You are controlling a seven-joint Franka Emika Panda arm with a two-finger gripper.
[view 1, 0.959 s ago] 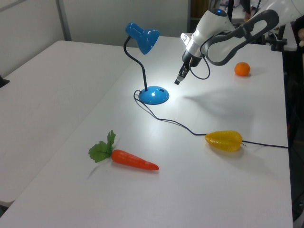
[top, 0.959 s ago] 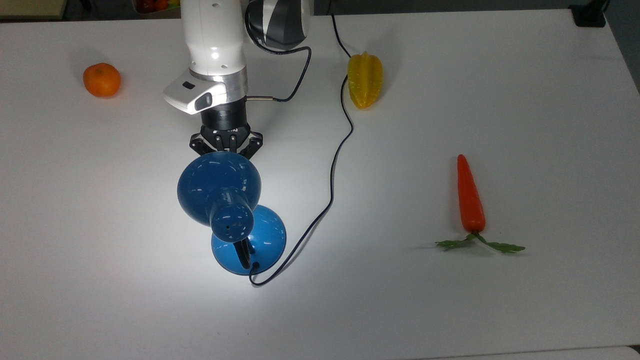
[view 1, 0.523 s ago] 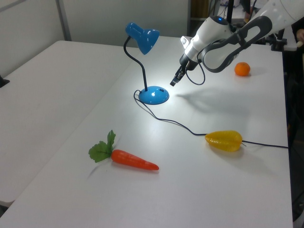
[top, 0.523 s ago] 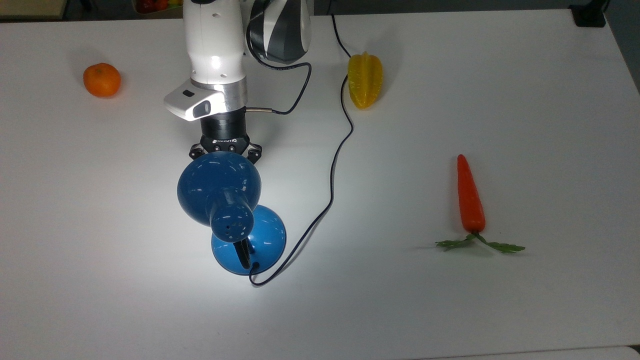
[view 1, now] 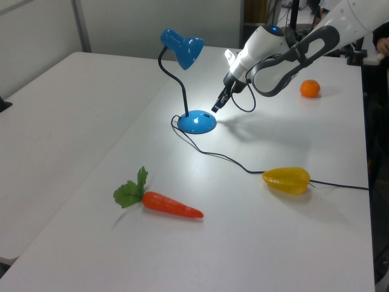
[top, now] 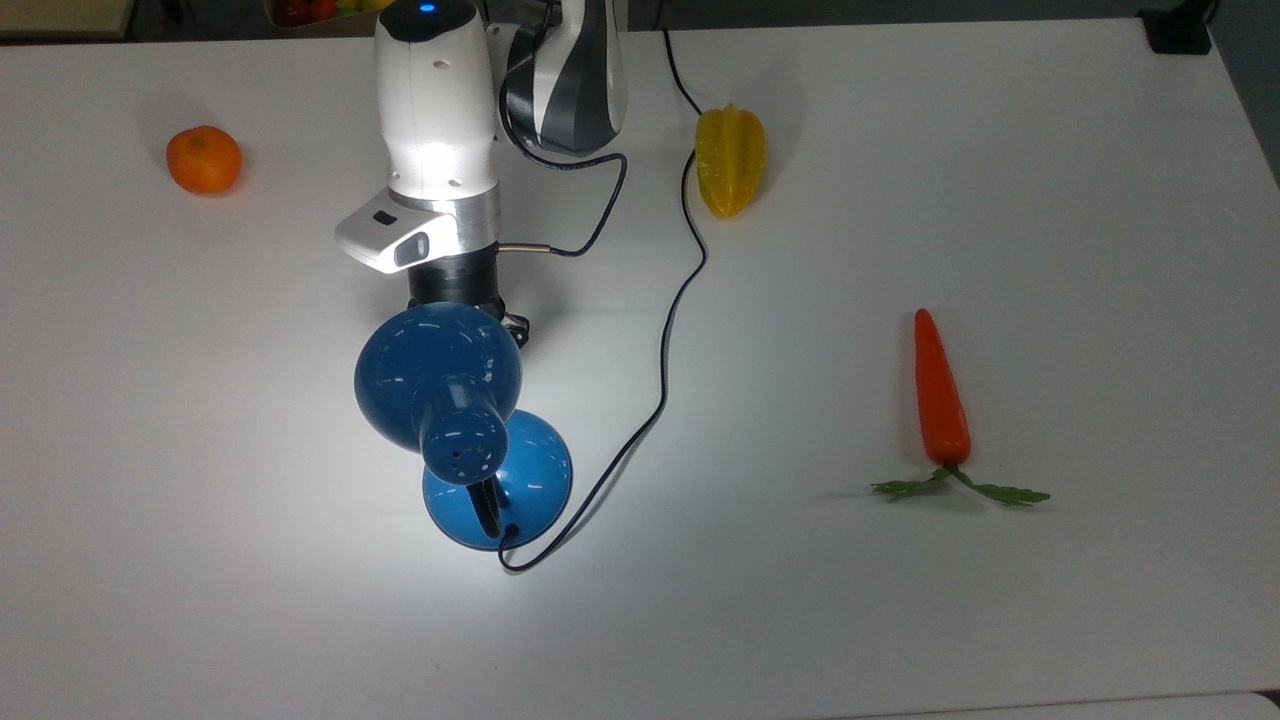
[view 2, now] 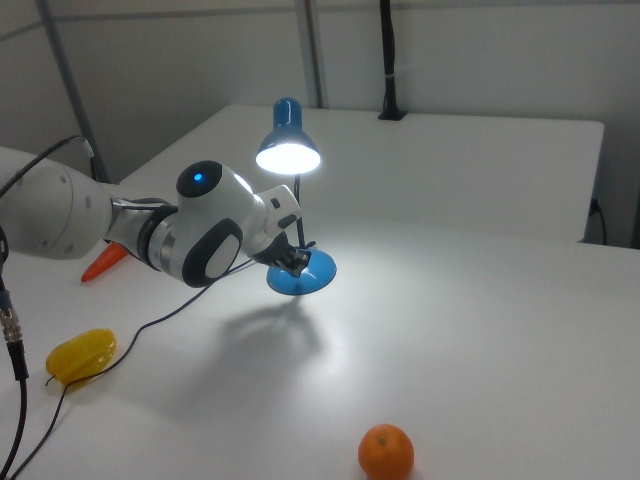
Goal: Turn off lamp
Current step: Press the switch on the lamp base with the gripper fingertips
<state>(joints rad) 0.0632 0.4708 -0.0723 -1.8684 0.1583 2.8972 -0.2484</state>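
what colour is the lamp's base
Glossy blue, like the shade; the lamp base shows best in the left view.

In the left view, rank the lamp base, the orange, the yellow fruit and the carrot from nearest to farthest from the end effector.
Measured from the end effector in the left view:
1. Lamp base, just below, to the left view's left.
2. Orange, off to the left view's right; the yellow fruit is too close to call.
3. Yellow fruit, lower right.
4. Carrot, lower left, farthest.
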